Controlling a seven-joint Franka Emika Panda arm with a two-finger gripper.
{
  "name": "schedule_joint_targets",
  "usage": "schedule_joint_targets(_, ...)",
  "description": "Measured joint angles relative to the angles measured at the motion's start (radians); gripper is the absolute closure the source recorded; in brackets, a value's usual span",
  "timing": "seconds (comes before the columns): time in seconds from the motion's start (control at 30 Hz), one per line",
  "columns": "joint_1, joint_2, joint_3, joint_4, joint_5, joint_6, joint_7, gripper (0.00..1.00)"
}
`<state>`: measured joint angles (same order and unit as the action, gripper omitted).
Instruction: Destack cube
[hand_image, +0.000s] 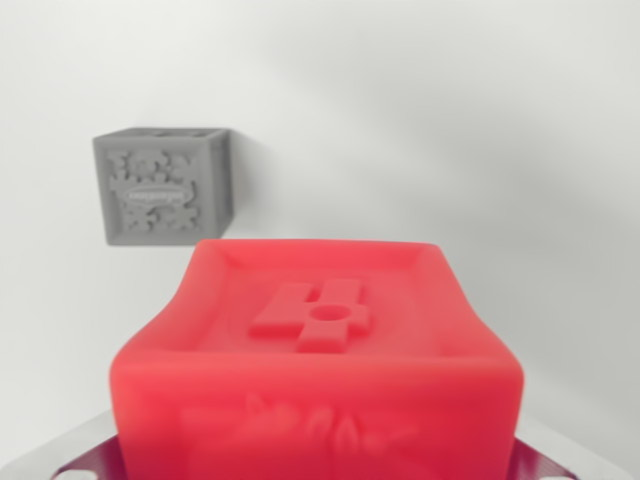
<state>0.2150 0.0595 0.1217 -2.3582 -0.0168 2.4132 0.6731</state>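
Observation:
A red cube (318, 360) fills the lower middle of the wrist view, very close to the camera, with a raised cross-shaped mark on its top face. Grey metal fingers (60, 455) show at both bottom corners, pressed against the cube's sides, so my gripper (320, 465) is shut on it. The fingertips are hidden by the cube. A grey cube (165, 185) with an embossed pattern on its front rests on the white surface, further off at the wrist view's upper left and apart from the red cube.
A plain white surface (480, 150) lies all around both cubes. No other objects or edges show.

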Motion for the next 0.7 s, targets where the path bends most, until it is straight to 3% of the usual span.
schedule_joint_targets(0.7, -0.043, 0.022, -0.036, 0.014, 0.000, 0.007, -0.071, 1.00)
